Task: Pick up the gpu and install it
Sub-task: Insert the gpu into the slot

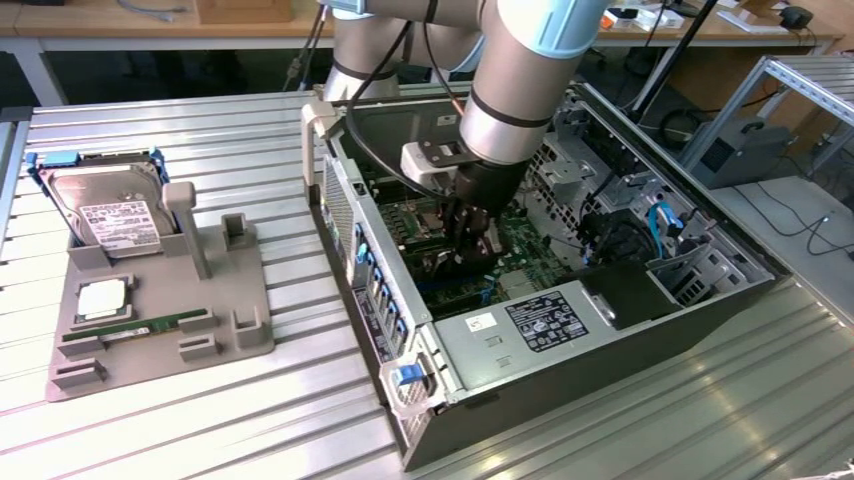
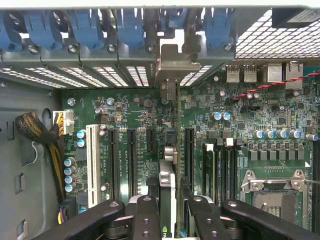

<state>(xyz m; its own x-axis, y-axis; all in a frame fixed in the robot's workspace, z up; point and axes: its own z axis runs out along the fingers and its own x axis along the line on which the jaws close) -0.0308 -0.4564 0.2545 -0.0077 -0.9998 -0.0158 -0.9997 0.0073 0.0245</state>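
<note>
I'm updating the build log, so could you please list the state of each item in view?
gpu: held edge-on, standing over the motherboard slots.
gripper: shut on the gpu, inside the case.
computer case: side open, lying on the table.
hard drive: upright in the grey holder.
memory stick: on its long edge in the holder.

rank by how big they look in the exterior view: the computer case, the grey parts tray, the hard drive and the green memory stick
1. computer case, by far the largest
2. grey parts tray
3. hard drive, standing at the tray's far end
4. green memory stick, a thin strip standing on edge in the tray

All sit at a similar distance, so the order looks safe.
</note>
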